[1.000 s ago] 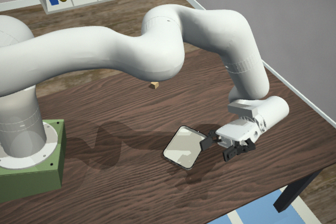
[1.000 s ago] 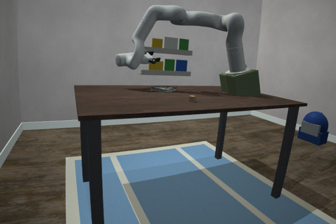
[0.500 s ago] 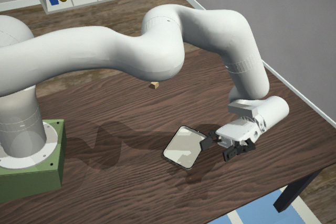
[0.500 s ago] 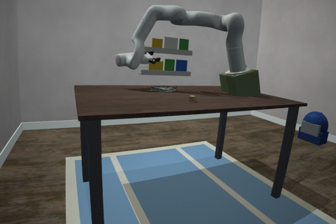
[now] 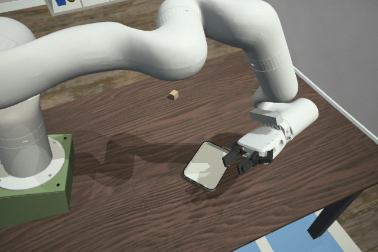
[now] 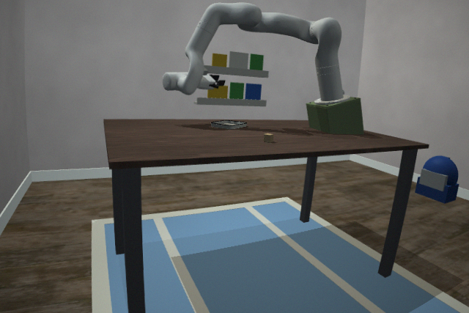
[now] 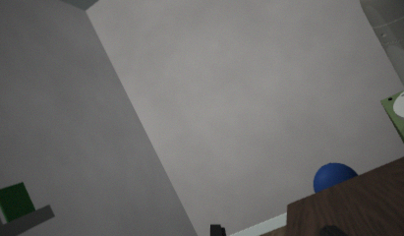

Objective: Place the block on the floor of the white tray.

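A small tan block (image 5: 173,94) lies on the dark wooden table, out in the open and far from the gripper; it also shows in the exterior view (image 6: 268,137). The white tray (image 5: 205,165) (image 6: 228,124) with a dark rim lies flat on the table and holds nothing. My gripper (image 5: 235,163) (image 6: 218,83) hangs high above the table beside the tray's right edge, pointing sideways. Its fingers stand partly apart with nothing between them. The wrist view shows mostly walls and a table corner (image 7: 356,206); neither the block nor the tray is in it.
The arm's green base (image 5: 33,182) stands at the table's left end. The table's right edge (image 5: 335,102) runs close to the grey wall. Wall shelves with coloured boxes (image 6: 232,91) hang behind the gripper. A blue domed object (image 6: 437,182) stands on the floor.
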Action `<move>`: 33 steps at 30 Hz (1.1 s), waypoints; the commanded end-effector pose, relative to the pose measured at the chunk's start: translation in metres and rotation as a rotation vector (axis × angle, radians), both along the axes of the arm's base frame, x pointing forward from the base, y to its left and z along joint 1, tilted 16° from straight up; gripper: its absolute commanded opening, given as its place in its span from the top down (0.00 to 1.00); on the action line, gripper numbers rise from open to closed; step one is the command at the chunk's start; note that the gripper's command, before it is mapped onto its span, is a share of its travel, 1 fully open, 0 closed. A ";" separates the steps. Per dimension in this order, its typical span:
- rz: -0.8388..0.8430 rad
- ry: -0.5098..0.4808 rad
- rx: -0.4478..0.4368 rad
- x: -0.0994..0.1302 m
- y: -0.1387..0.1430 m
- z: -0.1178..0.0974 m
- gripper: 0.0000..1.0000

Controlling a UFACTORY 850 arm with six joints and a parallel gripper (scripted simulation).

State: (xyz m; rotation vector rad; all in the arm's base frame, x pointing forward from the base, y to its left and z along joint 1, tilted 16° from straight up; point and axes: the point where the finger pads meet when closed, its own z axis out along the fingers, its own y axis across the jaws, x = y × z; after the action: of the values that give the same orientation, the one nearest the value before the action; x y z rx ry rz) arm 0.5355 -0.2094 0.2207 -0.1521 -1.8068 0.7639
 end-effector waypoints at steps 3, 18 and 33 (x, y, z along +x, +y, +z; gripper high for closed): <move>0.089 -0.116 0.099 -0.003 0.051 -0.015 0.46; 0.287 -0.363 0.321 -0.011 0.164 -0.052 0.46; 0.490 -0.618 0.550 -0.019 0.281 -0.090 0.46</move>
State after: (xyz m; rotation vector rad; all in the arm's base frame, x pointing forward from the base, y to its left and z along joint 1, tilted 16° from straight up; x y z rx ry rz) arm 0.5168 0.0349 0.1432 0.3841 -2.5116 0.5807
